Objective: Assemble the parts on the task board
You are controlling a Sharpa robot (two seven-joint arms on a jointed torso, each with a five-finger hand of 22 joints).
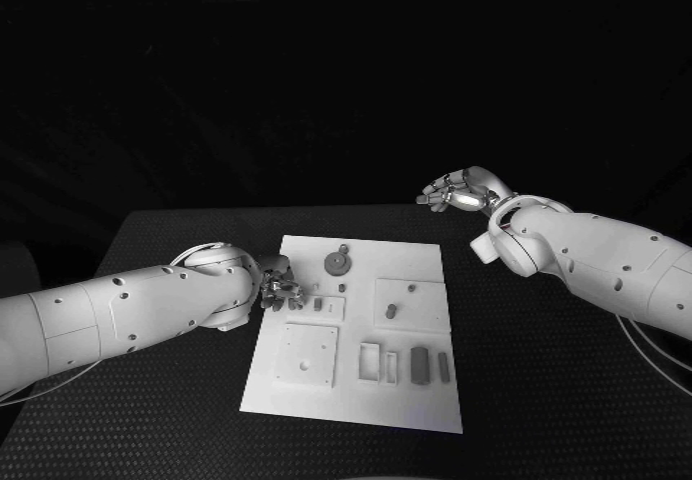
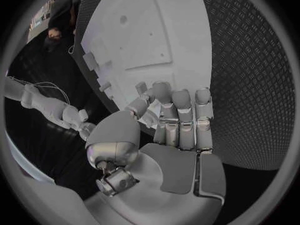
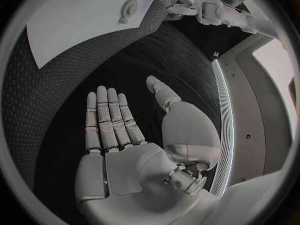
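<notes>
From my remote station, the white task board (image 1: 368, 330) lies in the centre of the head view on the black table (image 1: 562, 400), its small grey parts set across it: a round disc-shaped part (image 1: 336, 263) near the board's upper middle, a square plate part (image 1: 410, 303) at its right, another square plate (image 1: 309, 355) at lower left, and a row of narrow upright parts (image 1: 404, 364) along the lower middle.

My left hand (image 1: 280, 287) sits at the board's left edge, centre-left of the frame, its fingers (image 2: 181, 115) curled side by side over the board's rim with the thumb closed in towards them; it most likely holds a small part, and I cannot tell whether the fingertips touch the board.

My right hand (image 1: 459, 191) hovers in the upper right of the frame, off the board and beyond its far right corner. In the right wrist view its palm lies flat and empty, fingers (image 3: 107, 115) extended together, thumb spread to the side, against the smooth black cloth beyond the table's edge.
</notes>
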